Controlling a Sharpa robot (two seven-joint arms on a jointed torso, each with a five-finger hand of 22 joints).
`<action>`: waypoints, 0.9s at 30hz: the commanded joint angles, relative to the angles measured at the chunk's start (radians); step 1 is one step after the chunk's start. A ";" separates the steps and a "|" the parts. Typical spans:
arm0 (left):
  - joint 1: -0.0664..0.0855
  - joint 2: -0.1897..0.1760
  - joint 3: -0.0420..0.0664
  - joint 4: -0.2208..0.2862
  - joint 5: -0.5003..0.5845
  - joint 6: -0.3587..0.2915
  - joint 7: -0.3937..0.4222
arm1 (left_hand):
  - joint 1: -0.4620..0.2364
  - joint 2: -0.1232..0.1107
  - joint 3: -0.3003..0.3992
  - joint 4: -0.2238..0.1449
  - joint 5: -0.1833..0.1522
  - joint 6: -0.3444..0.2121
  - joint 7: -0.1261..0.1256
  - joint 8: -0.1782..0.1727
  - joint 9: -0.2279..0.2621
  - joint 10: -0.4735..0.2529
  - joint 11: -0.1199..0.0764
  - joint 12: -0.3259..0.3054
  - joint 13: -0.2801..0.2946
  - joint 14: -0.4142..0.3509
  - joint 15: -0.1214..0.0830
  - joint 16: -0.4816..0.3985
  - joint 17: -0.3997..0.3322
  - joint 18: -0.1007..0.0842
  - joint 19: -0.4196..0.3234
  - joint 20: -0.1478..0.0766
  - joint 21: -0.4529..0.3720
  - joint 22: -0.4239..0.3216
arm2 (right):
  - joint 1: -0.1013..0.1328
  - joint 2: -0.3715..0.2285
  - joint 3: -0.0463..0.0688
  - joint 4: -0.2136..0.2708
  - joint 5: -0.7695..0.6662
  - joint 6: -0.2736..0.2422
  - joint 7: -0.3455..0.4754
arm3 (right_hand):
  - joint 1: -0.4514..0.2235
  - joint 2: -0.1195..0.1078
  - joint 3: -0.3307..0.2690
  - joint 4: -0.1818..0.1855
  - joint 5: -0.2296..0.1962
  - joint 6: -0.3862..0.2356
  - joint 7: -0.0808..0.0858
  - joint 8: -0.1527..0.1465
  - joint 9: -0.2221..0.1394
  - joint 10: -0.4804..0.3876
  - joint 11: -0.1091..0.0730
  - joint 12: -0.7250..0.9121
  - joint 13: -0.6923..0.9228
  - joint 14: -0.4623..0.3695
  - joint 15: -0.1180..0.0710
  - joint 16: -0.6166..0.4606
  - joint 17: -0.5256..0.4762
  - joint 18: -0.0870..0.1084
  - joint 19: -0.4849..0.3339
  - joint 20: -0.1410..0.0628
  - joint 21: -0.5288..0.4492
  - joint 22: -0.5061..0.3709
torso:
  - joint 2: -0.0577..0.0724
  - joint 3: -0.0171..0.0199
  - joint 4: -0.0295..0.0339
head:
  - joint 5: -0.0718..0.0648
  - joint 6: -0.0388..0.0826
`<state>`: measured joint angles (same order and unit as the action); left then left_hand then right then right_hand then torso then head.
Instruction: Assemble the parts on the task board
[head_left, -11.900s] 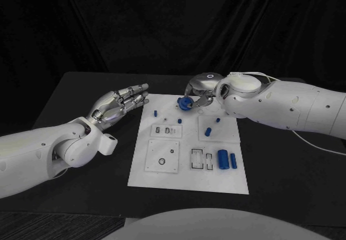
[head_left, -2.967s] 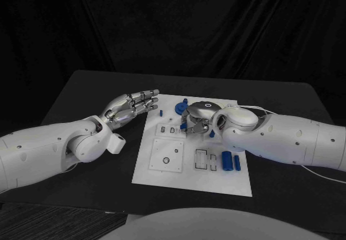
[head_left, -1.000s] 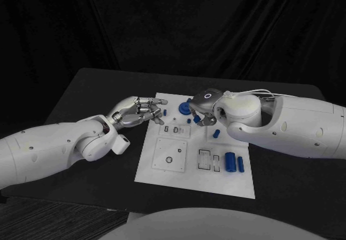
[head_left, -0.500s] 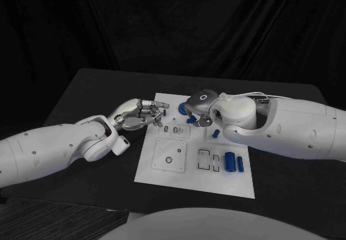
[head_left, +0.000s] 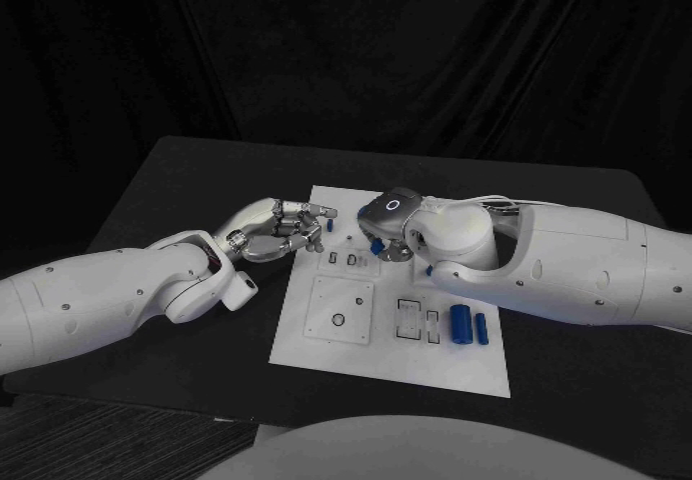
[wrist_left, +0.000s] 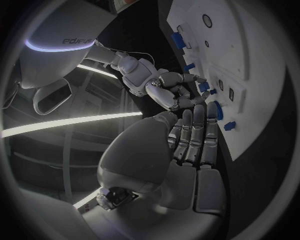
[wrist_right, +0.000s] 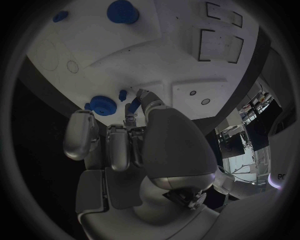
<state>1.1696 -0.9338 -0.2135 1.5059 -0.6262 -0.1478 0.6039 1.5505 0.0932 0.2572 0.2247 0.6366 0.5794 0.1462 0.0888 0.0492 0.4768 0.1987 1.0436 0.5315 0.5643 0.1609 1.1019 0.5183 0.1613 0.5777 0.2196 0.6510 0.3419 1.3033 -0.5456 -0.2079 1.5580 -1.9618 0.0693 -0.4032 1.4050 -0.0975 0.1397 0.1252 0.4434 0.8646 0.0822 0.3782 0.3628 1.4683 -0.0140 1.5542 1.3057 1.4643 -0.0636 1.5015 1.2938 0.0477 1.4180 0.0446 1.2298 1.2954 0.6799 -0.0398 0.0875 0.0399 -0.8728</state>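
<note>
**Both hands crowd the board's far end**

Right hand (head_left: 387, 240) hunches over the white board (head_left: 389, 345), fingers curled on a small blue peg (wrist_right: 134, 106). Left hand (head_left: 277, 232) hovers beside the board's edge, fingers bent together, gripping nothing. Two blue cylinders (head_left: 469, 325) lie nearer us

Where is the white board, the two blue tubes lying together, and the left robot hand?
task board (head_left: 433, 372), head view, bare near corner of the white plate
blue tubes (head_left: 462, 322), head view, middle of the bigger tube
left robot hand (head_left: 277, 232), head view, middle of the silver hand
</note>
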 joint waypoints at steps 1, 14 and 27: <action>-0.002 -0.002 0.001 0.003 0.008 -0.005 0.009 | -0.017 -0.009 0.016 -0.002 0.014 0.014 -0.005 -0.011 0.010 -0.001 0.003 -0.016 0.015 -0.018 -0.001 -0.014 -0.003 -0.037 -0.021 -0.006 0.014 0.017 | -0.006 0.006 0.001 -0.006 -0.032 0.035 -0.036 | -0.002 -0.009 0.060 -0.009 -0.009 0.014 -0.004 0.009 0.056 0.103 0.006 0.017 0.265 0.070 -0.002 -0.007 0.202 0.030 -0.005 0.001 -0.017 0.171 | -0.001 -0.0009 0.0023 | 0.000 0.000; -0.002 -0.018 0.001 0.007 0.062 -0.008 0.003 | -0.017 -0.008 0.018 -0.002 0.014 0.014 -0.004 -0.011 0.011 -0.001 0.004 -0.019 0.015 -0.018 0.000 -0.018 -0.005 -0.037 -0.023 -0.005 0.014 0.017 | -0.018 0.022 0.001 -0.015 -0.059 0.052 -0.044 | 0.003 -0.013 0.074 -0.022 -0.007 0.010 0.000 0.002 0.059 0.103 0.010 0.017 0.265 0.068 0.001 -0.011 0.199 0.031 -0.008 0.003 -0.024 0.170 | -0.001 -0.0018 -0.0019 | 0.008 0.000; -0.002 -0.020 0.001 0.006 0.069 -0.009 -0.001 | -0.017 -0.008 0.019 -0.002 0.015 0.016 -0.003 -0.011 0.011 -0.001 0.004 -0.020 0.015 -0.018 0.000 -0.020 -0.006 -0.037 -0.025 -0.005 0.013 0.017 | -0.021 0.029 0.001 -0.014 -0.070 0.060 -0.039 | 0.000 -0.019 0.082 -0.031 -0.013 0.001 0.002 -0.008 0.060 0.103 0.012 0.017 0.265 0.066 0.003 -0.015 0.195 0.033 -0.011 0.005 -0.032 0.168 | -0.001 -0.0006 -0.0021 | 0.016 0.000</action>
<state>1.1695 -0.9545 -0.2136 1.5098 -0.5741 -0.1518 0.5952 1.5505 0.0932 0.2572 0.2247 0.6366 0.5828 0.1431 0.0888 0.0492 0.4768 0.1987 1.0326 0.5315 0.5573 0.1609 1.0947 0.5177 0.1612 0.5664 0.2164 0.6509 0.3422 1.2860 -0.5177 -0.2077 1.5429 -2.0093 0.1150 -0.4239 1.4117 -0.1042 0.1672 0.0978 0.4434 0.8643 0.0825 0.3601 0.3710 1.4684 -0.0138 1.5541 1.3057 1.4642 -0.0635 1.5014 1.2938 0.0476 1.4126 0.0498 1.2102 1.2954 0.6788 -0.0407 0.0866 0.0539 -0.8728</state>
